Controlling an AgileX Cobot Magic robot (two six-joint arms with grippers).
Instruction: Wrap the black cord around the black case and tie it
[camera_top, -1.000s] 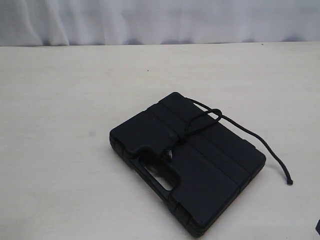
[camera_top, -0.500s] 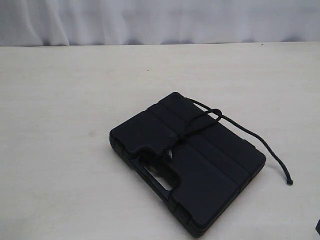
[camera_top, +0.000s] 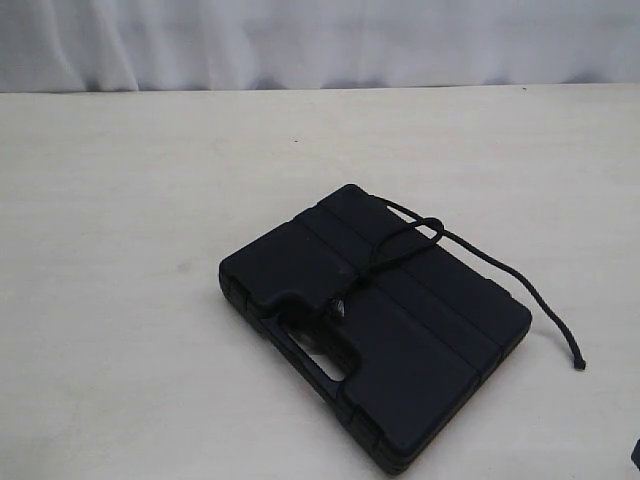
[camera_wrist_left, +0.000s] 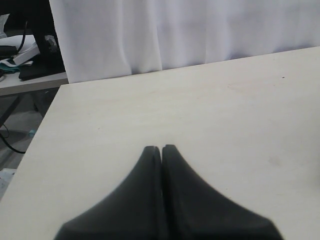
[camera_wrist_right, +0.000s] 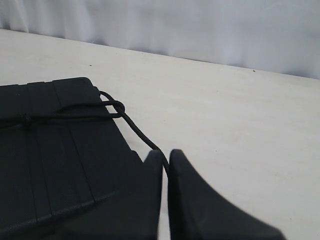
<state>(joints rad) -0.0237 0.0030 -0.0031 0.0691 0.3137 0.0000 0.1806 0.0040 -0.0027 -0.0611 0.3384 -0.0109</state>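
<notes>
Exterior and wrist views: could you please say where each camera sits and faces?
Exterior: above table, looking down at case and cord; no arm clear.
Left wrist: on left arm, facing table and curtain; shut left end effector.
Right wrist: on right arm, facing case corner; shut right end effector.
Exterior and right wrist share case, cord.

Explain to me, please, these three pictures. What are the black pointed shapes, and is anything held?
This is a robot with two arms, each ending in a two-finger gripper. One camera stands off the arms and overlooks the table. The other two sit on the wrists, so the pointed shapes are the left gripper and the right gripper, both shut, holding nothing. On the table lies the black case, with the black cord wound over it and apparently knotted; its loose end trails on the table.
</notes>
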